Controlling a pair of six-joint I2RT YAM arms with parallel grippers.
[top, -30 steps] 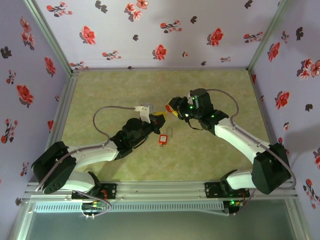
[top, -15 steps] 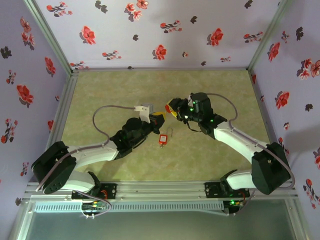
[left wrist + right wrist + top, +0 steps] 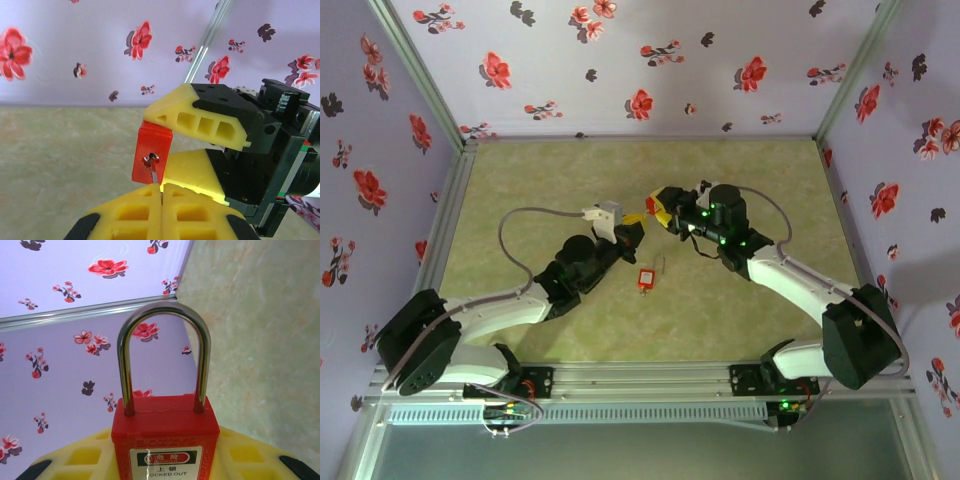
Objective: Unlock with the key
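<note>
left gripper [image 3: 161, 189]: pressed together on the key [image 3: 154, 176]; the 2 yellow fingertips meet with only the thin metal blade showing between them.
key: it stands up out of the left fingertips, and its upper end is at the keyhole in the padlock's bottom face. the key's head is hidden inside the fingers. how deep the blade sits in the keyhole cannot be told.
right gripper [image 3: 660, 208]: partly closed around the red padlock [image 3: 165, 440], 1 yellow finger on each narrow side of the body.
right fingers [image 3: 200, 120]: in the left wrist view 1 lies above the padlock and 1 below, and the red body juts out from between them toward the left gripper.
padlock: held off the table [image 3: 540, 190] over its middle, just beyond the left fingertips, with the keyhole end facing them. the label on its face reads "locked out".
shackle [image 3: 162, 310]: a steel arch with both legs seated in the top of the body, pointing away from the right gripper's fingers.
2 grippers: tip to tip in the top view, with the padlock between them.
red tag [image 3: 645, 279]: lies flat on the table just on the near side of the grippers, apart from both.
</note>
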